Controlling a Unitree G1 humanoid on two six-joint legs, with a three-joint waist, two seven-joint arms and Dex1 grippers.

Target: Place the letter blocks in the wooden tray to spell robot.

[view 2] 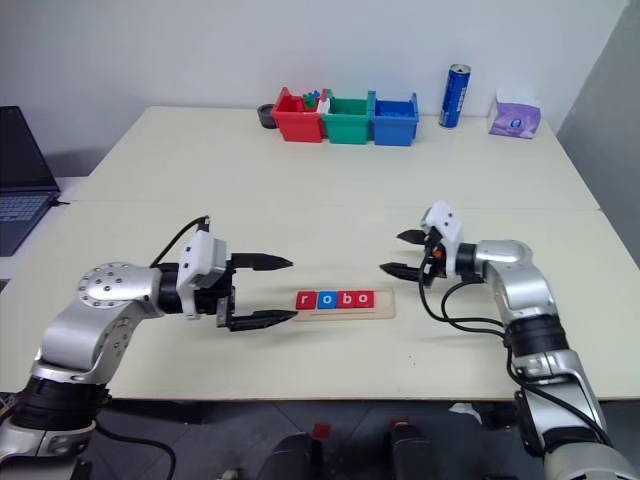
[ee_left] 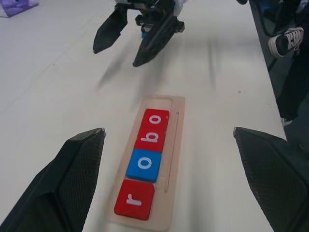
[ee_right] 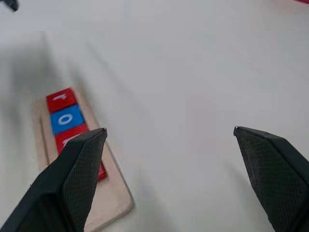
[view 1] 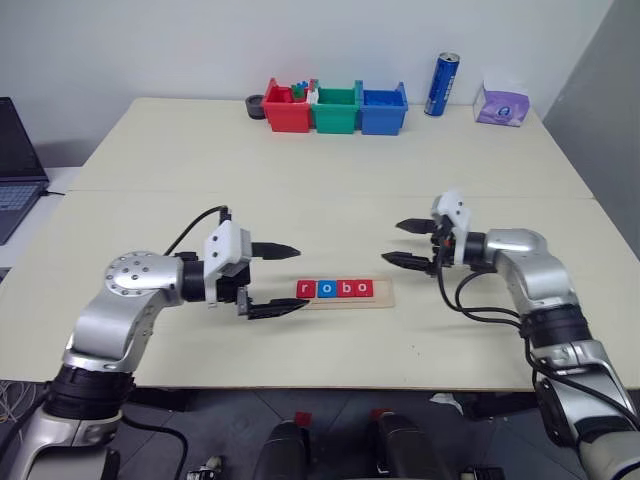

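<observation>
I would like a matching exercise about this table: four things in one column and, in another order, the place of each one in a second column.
Things:
1. r tile
2. green bin
3. blue can
4. laptop

Places:
A. at the robot's far left, beside the table
B. between the red bin and the blue bin
C. at the left end of the wooden tray
D. upright, between the blue bin and the tissue pack

Pairs: 1-C, 2-B, 3-D, 4-A.
</observation>
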